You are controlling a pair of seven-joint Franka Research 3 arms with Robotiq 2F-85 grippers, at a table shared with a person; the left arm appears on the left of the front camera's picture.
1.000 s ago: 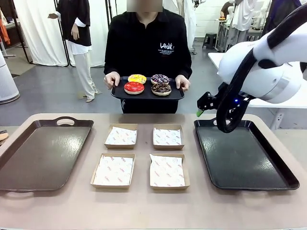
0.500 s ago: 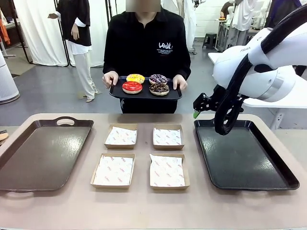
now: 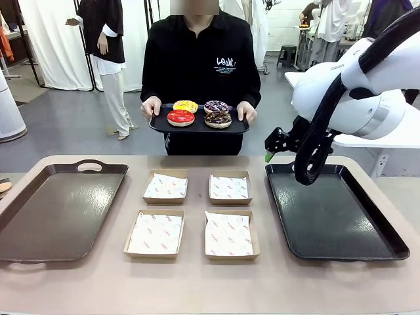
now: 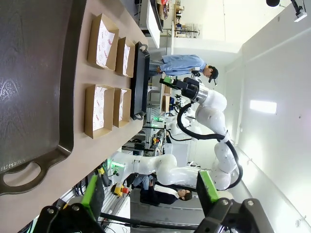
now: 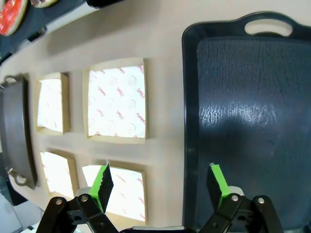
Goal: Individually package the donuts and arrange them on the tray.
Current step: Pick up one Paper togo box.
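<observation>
We record four donuts (image 3: 180, 118) on a small tray (image 3: 197, 130), held in the person's hands (image 3: 151, 107) beyond the table's far edge. Four paper-lined boxes (image 3: 165, 186) sit mid-table, between a brown tray (image 3: 39, 223) and a black tray (image 3: 341, 216). Right gripper (image 5: 160, 180): fingers apart, empty, raised near the black tray's far corner. Left gripper (image 4: 149, 188): fingers apart, empty.

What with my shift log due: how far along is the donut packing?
Done: nothing yet. All four paper-lined boxes lie empty, and the brown tray and the dark tray are bare. In hand: the four donuts sit on a black tray held by the person; the right pincer hovers open near the dark tray's far corner, the left pincer is open too. Left: boxing every donut and arranging them.
</observation>
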